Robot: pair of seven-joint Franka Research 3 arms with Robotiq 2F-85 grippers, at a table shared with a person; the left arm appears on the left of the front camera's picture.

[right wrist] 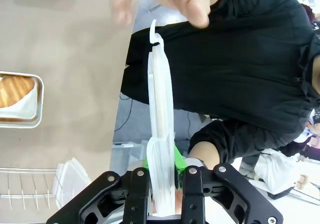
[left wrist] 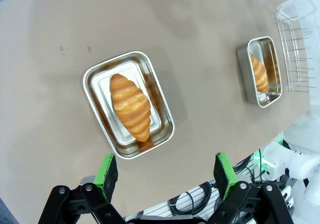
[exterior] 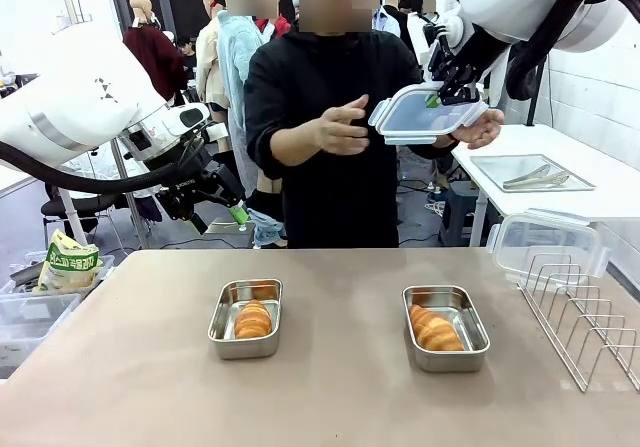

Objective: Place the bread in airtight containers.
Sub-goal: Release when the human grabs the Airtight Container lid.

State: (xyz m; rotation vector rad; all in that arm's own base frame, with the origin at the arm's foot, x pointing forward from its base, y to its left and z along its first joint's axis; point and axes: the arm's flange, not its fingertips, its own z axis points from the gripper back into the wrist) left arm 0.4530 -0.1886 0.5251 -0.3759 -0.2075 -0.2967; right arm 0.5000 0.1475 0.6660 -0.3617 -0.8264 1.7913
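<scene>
Front view: right gripper (exterior: pixel 441 94) held high, clamping lid (exterior: pixel 422 115) — left gripper (left wrist: pixel 165 168) spread wide, aloft.

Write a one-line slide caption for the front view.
Right gripper holds a clear lid up near the person's hand; below, two uncovered steel tins each hold a croissant.

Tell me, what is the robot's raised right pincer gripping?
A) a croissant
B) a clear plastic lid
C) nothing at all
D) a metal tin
B: the right pincer is shut on the edge of the clear white-rimmed lid, high above the table.
</scene>
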